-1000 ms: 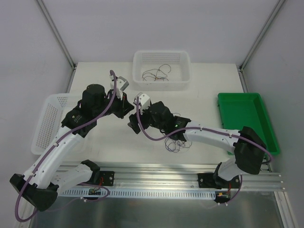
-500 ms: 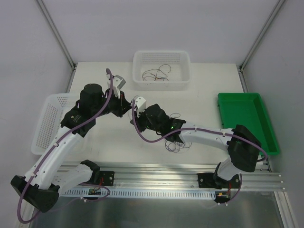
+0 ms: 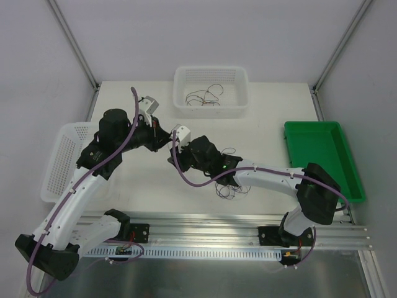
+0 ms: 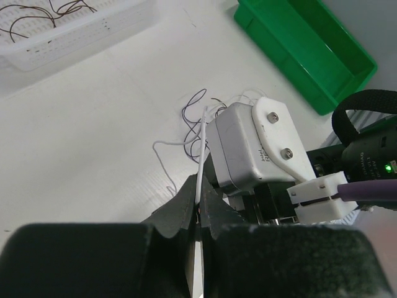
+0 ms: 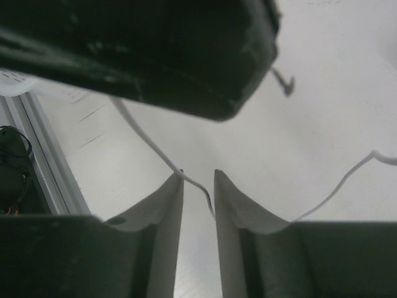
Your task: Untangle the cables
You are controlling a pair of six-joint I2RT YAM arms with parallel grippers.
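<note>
White counter [image 3: 273, 118] from the top camera: we see the left pincer [image 3: 164, 141] and right pincer [image 3: 173, 156] almost tip to tip around the middle, a bit toward the left edge. A loose tangle of cables [image 3: 228, 186] lies closer to the near edge, partly under the right forearm. More thin wires [image 3: 203, 96] sit in the white basket [image 3: 211, 73] at the far edge. There's a second basket [image 3: 59, 164] at the left edge and a green tray [image 3: 322, 155] at the right edge.

Left wrist view: the left pincer's fingers are pressed together on a white cable [image 4: 203, 139], which runs from the tips toward the tangle.

Right wrist view: the right pincer stands slightly apart, and the white cable threads through the gap without being squeezed, as far as we can tell. The left pincer's dark body hangs just above.
</note>
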